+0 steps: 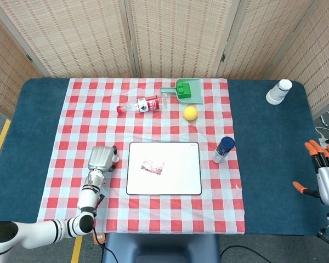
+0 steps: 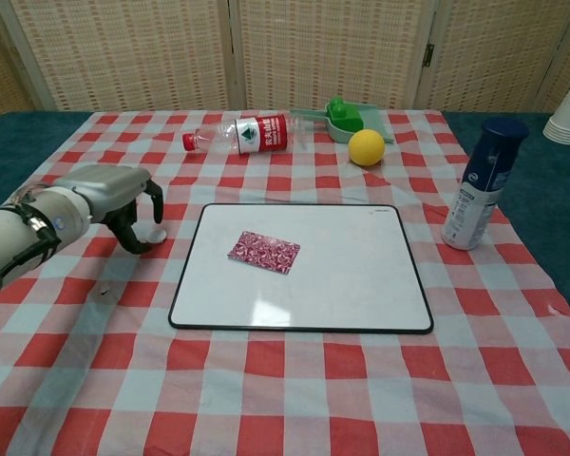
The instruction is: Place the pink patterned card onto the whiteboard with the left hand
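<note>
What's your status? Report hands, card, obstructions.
Left hand empty, fingers curled, beside whiteboard. Right hand open, off to the side. Pink patterned card flat on whiteboard. Nothing obstructing.

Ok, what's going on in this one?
The pink card already lies flat on the whiteboard. The left hand hovers over the cloth just left of the board, fingers curled, holding nothing, next to a small white round thing. The right hand sits idle at the table's far right edge, fingers apart.
</note>
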Controlling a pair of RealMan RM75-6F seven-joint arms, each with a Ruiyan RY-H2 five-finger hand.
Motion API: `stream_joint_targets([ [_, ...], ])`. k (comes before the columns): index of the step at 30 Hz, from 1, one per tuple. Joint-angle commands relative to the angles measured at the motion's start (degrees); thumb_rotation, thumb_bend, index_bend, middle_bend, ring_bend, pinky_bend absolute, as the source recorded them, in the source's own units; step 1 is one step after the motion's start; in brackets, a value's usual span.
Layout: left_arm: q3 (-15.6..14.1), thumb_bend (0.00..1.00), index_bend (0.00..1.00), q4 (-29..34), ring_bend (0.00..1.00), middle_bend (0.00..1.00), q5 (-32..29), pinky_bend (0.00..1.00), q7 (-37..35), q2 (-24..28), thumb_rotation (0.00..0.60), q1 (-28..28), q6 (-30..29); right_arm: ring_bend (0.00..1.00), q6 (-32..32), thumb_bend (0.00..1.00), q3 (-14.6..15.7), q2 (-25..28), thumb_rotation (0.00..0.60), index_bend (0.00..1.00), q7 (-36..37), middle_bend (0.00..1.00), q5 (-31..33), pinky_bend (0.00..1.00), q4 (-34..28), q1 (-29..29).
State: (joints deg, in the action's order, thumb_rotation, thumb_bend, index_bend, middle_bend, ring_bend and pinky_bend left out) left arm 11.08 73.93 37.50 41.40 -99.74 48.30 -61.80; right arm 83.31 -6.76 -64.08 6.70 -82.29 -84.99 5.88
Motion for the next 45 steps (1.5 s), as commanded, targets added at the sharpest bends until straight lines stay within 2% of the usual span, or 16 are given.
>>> stream_joint_targets([
  [1,0.3,0.27,0.43,-0.3,1.0,1.0,0.2,1.0,0.1,-0.3,0.6,0.1,0.0,0.0,-0.1,0.0,0.0,0.0,0.6,0.01,0.1,0.03,0.0,0.0,0.0,0.0],
  [45,2.2,0.3,0.51,-3.7,1.0,1.0,-1.2,1.0,0.5,-1.3,0.6,0.0,3.8,0.0,-0.1,0.0,-0.3,-0.1,0.6,0.01,-0.1,0.03,0.5,0.0,0.2,0.1],
])
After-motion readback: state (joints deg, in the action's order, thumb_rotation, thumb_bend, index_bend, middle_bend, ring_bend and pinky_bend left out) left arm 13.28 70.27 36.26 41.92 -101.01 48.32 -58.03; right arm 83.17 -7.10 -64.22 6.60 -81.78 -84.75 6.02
